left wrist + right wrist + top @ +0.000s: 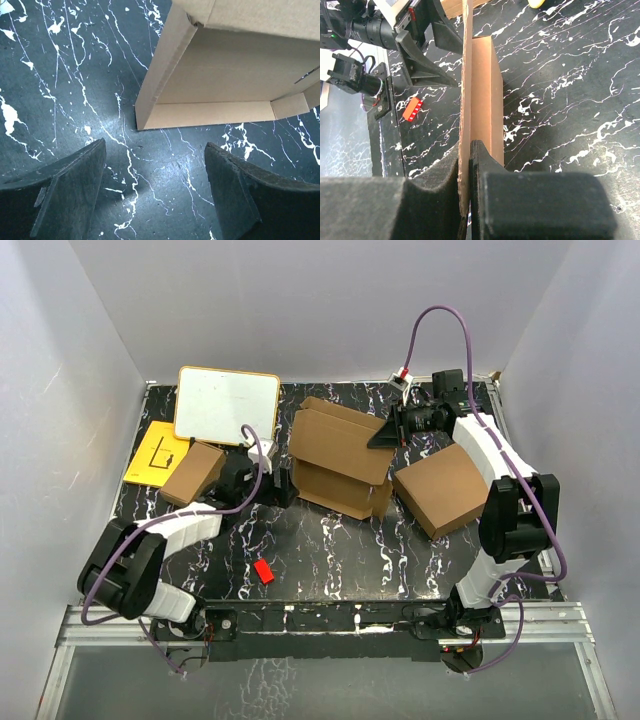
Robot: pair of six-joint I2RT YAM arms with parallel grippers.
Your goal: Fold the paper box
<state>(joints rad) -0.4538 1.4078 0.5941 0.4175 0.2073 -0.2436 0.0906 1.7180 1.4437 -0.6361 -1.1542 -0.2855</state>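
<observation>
The paper box point(340, 455) stands half-formed in the middle of the black marbled table, with its brown panels raised. My right gripper point(386, 432) is shut on its upper right flap. In the right wrist view the thin cardboard edge point(466, 90) runs up from between the pressed pads of that gripper point(465, 155). My left gripper point(277, 486) is beside the box's left end. In the left wrist view its fingers stand wide open point(155, 145) over bare table, just short of the box's open corner point(150, 100), touching nothing.
A larger plain brown box point(440, 490) lies right of the paper box, under the right arm. A small chunky brown box point(193, 472), a whiteboard point(225, 405) and a yellow sheet point(158, 453) sit at the back left. A small red block point(263, 571) lies near the front.
</observation>
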